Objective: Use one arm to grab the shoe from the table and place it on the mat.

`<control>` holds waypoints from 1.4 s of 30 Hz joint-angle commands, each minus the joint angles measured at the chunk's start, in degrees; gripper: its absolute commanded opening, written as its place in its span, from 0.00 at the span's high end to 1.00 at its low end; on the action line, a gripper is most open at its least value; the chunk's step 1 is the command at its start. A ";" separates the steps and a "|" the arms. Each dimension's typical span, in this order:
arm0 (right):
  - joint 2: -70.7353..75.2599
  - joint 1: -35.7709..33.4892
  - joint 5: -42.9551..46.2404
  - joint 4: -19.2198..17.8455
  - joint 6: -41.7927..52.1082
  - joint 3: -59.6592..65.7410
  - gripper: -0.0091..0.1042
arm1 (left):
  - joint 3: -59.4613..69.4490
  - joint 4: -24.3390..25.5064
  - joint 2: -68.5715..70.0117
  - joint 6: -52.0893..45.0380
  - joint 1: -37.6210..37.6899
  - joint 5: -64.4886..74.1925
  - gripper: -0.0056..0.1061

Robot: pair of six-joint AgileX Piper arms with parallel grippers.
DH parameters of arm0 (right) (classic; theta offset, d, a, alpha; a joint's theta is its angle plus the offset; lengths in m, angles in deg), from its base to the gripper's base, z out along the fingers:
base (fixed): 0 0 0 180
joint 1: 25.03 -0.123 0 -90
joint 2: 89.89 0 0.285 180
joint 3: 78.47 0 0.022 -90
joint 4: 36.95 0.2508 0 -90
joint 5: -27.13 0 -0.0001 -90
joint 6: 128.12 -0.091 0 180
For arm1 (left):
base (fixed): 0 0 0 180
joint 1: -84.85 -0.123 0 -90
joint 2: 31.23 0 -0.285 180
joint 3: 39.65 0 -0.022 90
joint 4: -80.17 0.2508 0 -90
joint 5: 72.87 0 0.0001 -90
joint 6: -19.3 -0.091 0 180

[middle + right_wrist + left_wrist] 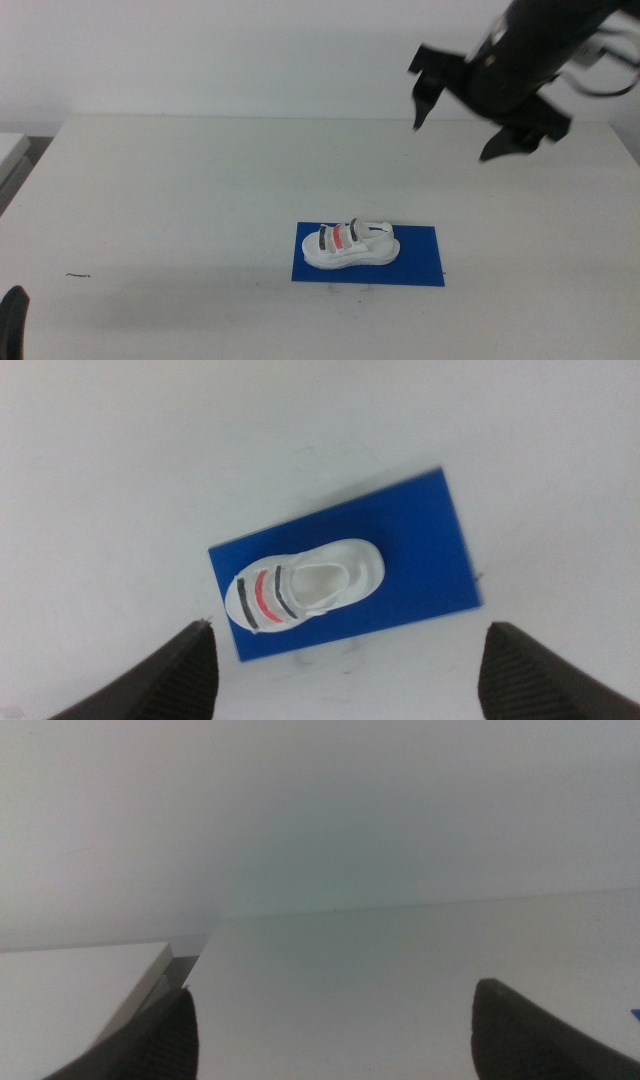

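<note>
The white shoe (pixel 350 245) with two black straps and one red strap lies on the blue mat (pixel 420 262) near the table's front centre. It shows from above in the right wrist view (pixel 305 585), inside the mat (pixel 420 550). My right gripper (pixel 465 115) hangs open and empty high above the table's far right, well above and behind the shoe. My left gripper (pixel 335 1030) is open and empty, high above the table's front left; one finger (pixel 12 320) shows at the middle view's bottom edge.
The white table (pixel 200 190) spreads wide around the mat. A small dark mark (pixel 78 275) lies on it at the front left. A second white surface (pixel 70 985) stands beside the table's left edge.
</note>
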 commanded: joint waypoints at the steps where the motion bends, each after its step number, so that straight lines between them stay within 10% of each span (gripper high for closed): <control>1: 3.43 0.28 -0.79 -2.00 6.69 0.01 0.34 | 0.02 -0.23 -0.28 0.08 0.01 -0.70 0.11; 7: 13.82 4.76 -0.07 -1.55 40.70 6.24 0.34 | 0.02 -0.23 -0.28 0.08 0.01 -0.70 0.11; 14: 41.98 13.85 29.10 1.72 58.48 36.13 0.34 | 0.02 -0.23 -0.28 0.08 0.01 -0.70 0.11; 23: 73.99 23.97 58.22 3.50 62.99 74.44 0.34 | 0.02 -0.23 -0.28 0.08 0.01 -0.70 0.11; 42: 97.76 24.23 55.89 3.50 62.56 96.23 0.34 | 0.02 -0.23 -0.28 0.08 0.01 -0.70 0.11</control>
